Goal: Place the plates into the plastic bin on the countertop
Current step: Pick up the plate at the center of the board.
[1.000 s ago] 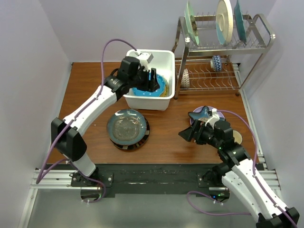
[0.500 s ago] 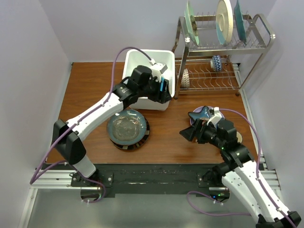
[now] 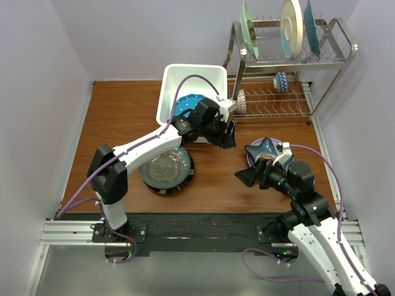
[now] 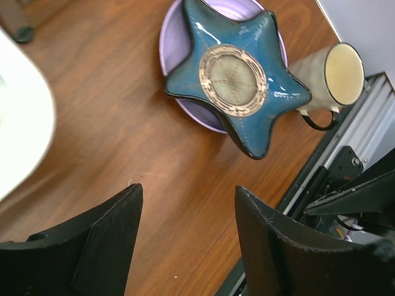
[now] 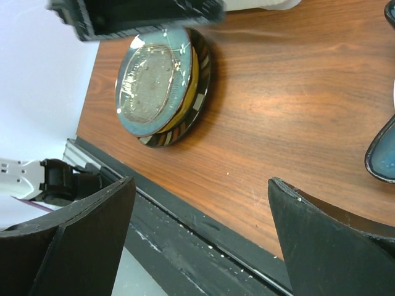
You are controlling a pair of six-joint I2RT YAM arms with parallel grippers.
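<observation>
end effector [image 5: 200, 185] spread wide | teal plate [image 5: 148, 80] atop striped plate [image 5: 188, 108]

I see the white bin [image 3: 194, 66] at the far middle of the reddish-brown countertop [image 3: 117, 117], with a blue plate [image 3: 183, 105] lying inside it, partly hidden. On my near left a round teal plate [image 3: 163, 165] with a glossy, mottled centre lies flat on top of a striped plate [image 5: 200, 80] whose black rim shows around it. On my right a glossy blue star plate [image 4: 237, 77] with a pale round centre lies flat on a lilac plate [image 4: 171, 46], its points overhanging the rim.
</observation>
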